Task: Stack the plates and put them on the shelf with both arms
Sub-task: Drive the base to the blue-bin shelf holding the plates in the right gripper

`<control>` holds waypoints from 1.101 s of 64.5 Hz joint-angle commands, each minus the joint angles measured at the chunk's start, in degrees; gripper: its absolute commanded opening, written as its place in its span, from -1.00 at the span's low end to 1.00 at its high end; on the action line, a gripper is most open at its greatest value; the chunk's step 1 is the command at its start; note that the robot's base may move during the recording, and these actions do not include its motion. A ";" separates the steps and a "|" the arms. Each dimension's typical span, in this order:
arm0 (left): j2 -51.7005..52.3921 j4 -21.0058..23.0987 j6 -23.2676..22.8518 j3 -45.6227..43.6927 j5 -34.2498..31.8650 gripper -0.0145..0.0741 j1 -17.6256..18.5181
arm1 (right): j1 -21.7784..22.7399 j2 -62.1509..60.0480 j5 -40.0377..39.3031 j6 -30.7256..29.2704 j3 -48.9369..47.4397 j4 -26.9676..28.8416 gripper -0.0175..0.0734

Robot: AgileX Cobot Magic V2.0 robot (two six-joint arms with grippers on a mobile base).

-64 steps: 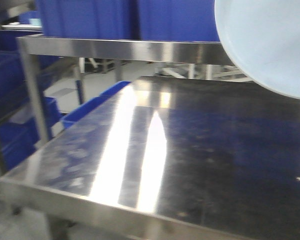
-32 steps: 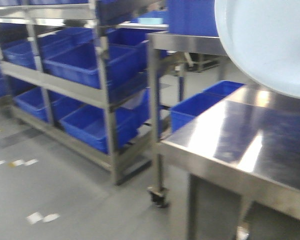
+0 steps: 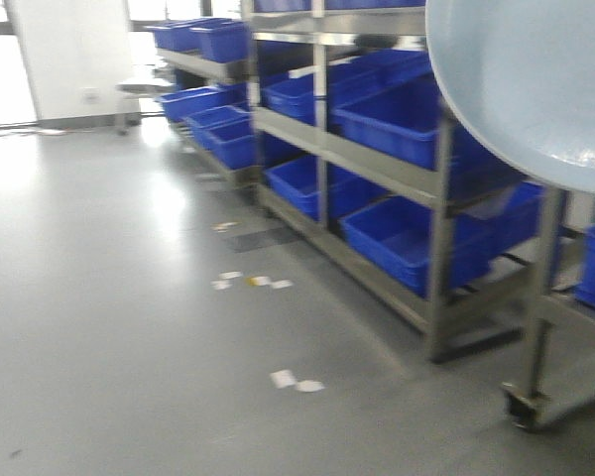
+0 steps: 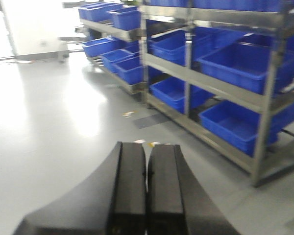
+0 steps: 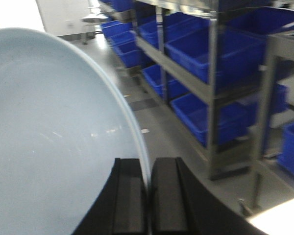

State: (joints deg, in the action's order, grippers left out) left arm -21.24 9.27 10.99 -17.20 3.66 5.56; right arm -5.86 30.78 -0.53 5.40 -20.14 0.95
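Your view has swung onto the shelf (image 3: 377, 171), ahead of both grippers. Right gripper (image 5: 148, 169) clamps a plate (image 5: 49, 137) by its rim; left gripper (image 4: 147, 154) is pressed together, empty. Placing remains.

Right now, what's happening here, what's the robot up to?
The right gripper is shut on the rim of a pale bluish-white plate, holding it in the air. Whether a second plate is stacked with it, I cannot tell. The left gripper is shut and empty. Ahead stands the stainless-steel shelf loaded with blue crates; the plate is not on it yet.
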 commanded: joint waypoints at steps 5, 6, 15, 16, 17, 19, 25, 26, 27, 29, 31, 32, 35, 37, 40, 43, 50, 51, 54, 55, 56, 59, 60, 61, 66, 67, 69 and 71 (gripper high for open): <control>-0.14 0.12 -0.14 -1.63 -4.69 -0.49 -0.02 | 0.14 -0.13 -6.35 0.07 -1.81 -0.25 -0.51; -0.14 0.12 -0.14 -1.63 -4.69 -0.49 -0.02 | 0.14 -0.13 -6.35 0.07 -1.81 -0.25 -0.51; -0.14 0.12 -0.14 -1.63 -4.69 -0.49 -0.02 | 0.14 -0.13 -6.35 0.07 -1.81 -0.25 -0.51; -0.14 0.12 -0.14 -1.63 -4.69 -0.49 -0.02 | 0.14 -0.13 -6.35 0.07 -1.81 -0.25 -0.51; -0.14 0.12 -0.14 -1.63 -4.69 -0.49 -0.02 | 0.14 -0.13 -6.35 0.07 -1.81 -0.25 -0.51; -0.14 0.12 -0.14 -1.63 -4.69 -0.49 -0.02 | 0.14 -0.13 -6.35 0.07 -1.81 -0.25 -0.51; -0.14 0.12 -0.14 -1.63 -4.69 -0.49 -0.02 | 0.14 -0.13 -6.35 0.07 -1.81 -0.25 -0.51; -0.14 0.12 -0.14 -1.63 -4.69 -0.49 -0.02 | 0.14 -0.13 -6.35 0.07 -1.81 -0.25 -0.51; -0.14 0.12 -0.14 -1.63 -4.69 -0.49 -0.02 | 0.14 -0.13 -6.35 0.07 -1.81 -0.25 -0.51; -0.14 0.12 -0.14 -1.63 -4.69 -0.49 -0.02 | 0.14 -0.13 -6.35 0.07 -1.81 -0.25 -0.51; -0.14 0.12 -0.14 -1.63 -4.69 -0.49 -0.02 | 0.14 -0.13 -6.35 0.07 -1.81 -0.25 -0.51; -0.14 0.12 -0.14 -1.63 -4.69 -0.49 -0.02 | 0.14 -0.13 -6.35 0.07 -1.81 -0.25 -0.51; -0.14 0.12 -0.14 -1.63 -4.69 -0.49 -0.02 | 0.14 -0.13 -6.35 0.07 -1.81 -0.25 -0.51; -0.14 0.12 -0.14 -1.63 -4.69 -0.49 -0.02 | 0.14 -0.13 -6.35 0.07 -1.81 -0.25 -0.51; -0.14 0.12 -0.14 -1.63 -4.69 -0.49 -0.02 | 0.14 -0.13 -6.35 0.07 -1.81 -0.25 -0.51; -0.14 0.12 -0.14 -1.63 -4.69 -0.49 -0.02 | 0.14 -0.13 -6.35 0.07 -1.81 -0.25 -0.51; -0.14 0.12 -0.14 -1.63 -4.69 -0.49 -0.02 | 0.14 -0.13 -6.35 0.07 -1.81 -0.25 -0.51; -0.14 0.12 -0.14 -1.63 -4.69 -0.49 -0.02 | 0.14 -0.13 -6.35 0.07 -1.81 -0.25 -0.51; -0.14 0.12 -0.14 -1.63 -4.69 -0.49 -0.02 | 0.14 -0.13 -6.35 0.07 -1.81 -0.25 -0.51; -0.14 0.12 -0.14 -1.63 -4.69 -0.49 -0.02 | 0.14 -0.13 -6.35 0.07 -1.81 -0.25 -0.51; -0.14 0.12 -0.14 -1.63 -4.69 -0.49 -0.02 | 0.14 -0.13 -6.35 0.07 -1.81 -0.25 -0.51; -0.14 0.12 -0.14 -1.63 -4.69 -0.49 -0.02 | 0.14 -0.13 -6.35 0.07 -1.81 -0.25 -0.51; -0.14 0.12 -0.14 -1.63 -4.69 -0.49 -0.02 | 0.14 -0.13 -6.35 0.07 -1.81 -0.25 -0.51; -0.14 0.12 -0.14 -1.63 -4.69 -0.49 -0.02 | 0.14 -0.13 -6.35 0.07 -1.81 -0.25 -0.51; -0.14 0.12 -0.14 -1.63 -4.69 -0.49 -0.02 | 0.14 -0.13 -6.35 0.07 -1.81 -0.25 -0.51; -0.14 0.12 -0.14 -1.63 -4.69 -0.49 -0.02 | 0.14 -0.13 -6.35 0.07 -1.81 -0.25 -0.51; -0.14 0.12 -0.14 -1.63 -4.69 -0.49 -0.02 | 0.14 -0.13 -6.35 0.07 -1.81 -0.25 -0.51; -0.14 0.12 -0.14 -1.63 -4.69 -0.49 -0.02 | 0.14 -0.13 -6.35 0.07 -1.81 -0.25 -0.51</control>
State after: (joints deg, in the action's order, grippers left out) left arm -20.91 9.27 10.99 -17.20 3.66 5.56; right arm -5.86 30.78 -0.53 5.40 -20.14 0.95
